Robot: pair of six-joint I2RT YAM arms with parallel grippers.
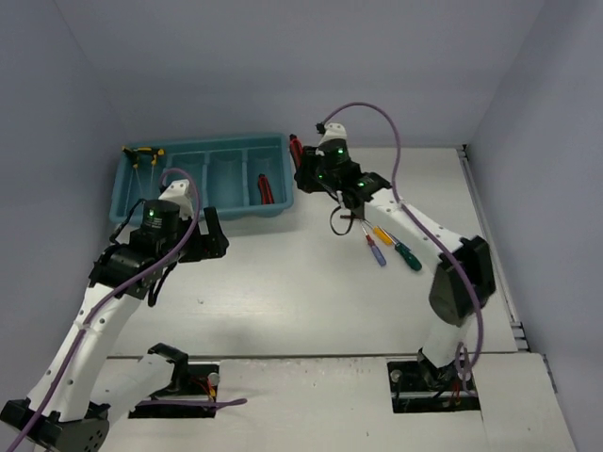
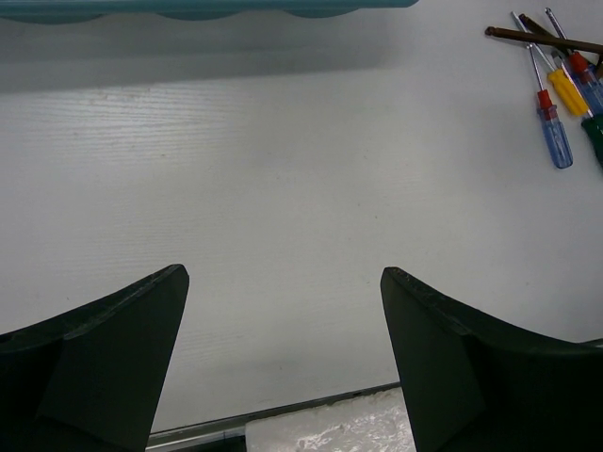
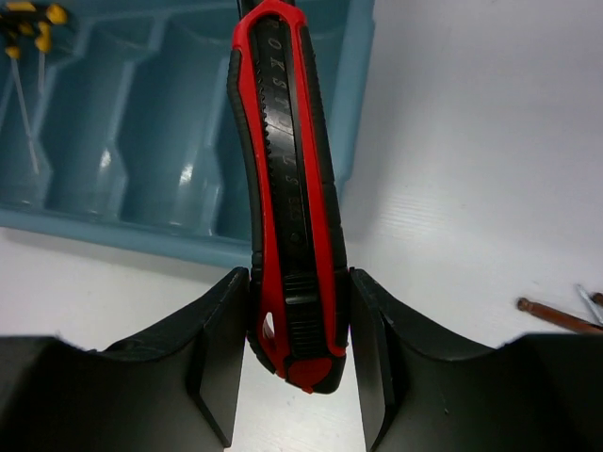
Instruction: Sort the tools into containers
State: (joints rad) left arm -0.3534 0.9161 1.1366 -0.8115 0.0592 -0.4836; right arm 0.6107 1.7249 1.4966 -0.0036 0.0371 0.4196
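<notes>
While the right gripper point(image 3: 300, 282) has its two fingers point(image 3: 221, 358) pressed flat against the sides of a red-and-black utility knife point(image 3: 287, 169), clamping it near the butt end, the knife's long body points away toward 12 o'clock. In the right wrist view its body crosses the lower wall of the teal tray point(image 3: 358, 113). Seen from above, knife and gripper sit just beside the tray's short right end, at 3 o'clock of it; whether the knife's tip is over the rightmost compartment or just outside the wall cannot be told. The tray lies at about 10 o'clock on the white table point(image 1: 283, 301). Yellow-handled tools point(image 1: 141, 153) rest in its leftmost compartment, at the 12 o'clock end, and a red-handled tool point(image 1: 266, 188) lies lengthwise in the rightmost one. The left gripper point(image 2: 283, 282) is spread wide with nothing between its fingers point(image 2: 104, 358), held over bare tabletop at 6 o'clock of the tray, whose scalloped rim shows along the top of the left wrist view. Loose screwdrivers lie clustered on the table at about 4 o'clock of the tray, close under the right arm: a blue-handled screwdriver point(image 2: 554, 132) with a red collar, a yellow-handled screwdriver point(image 2: 567, 91) touching it, and a green-handled screwdriver point(image 1: 408, 256) at the 3 o'clock side of the group. A thin brown rod point(image 2: 542, 38) lies across their metal tips.
</notes>
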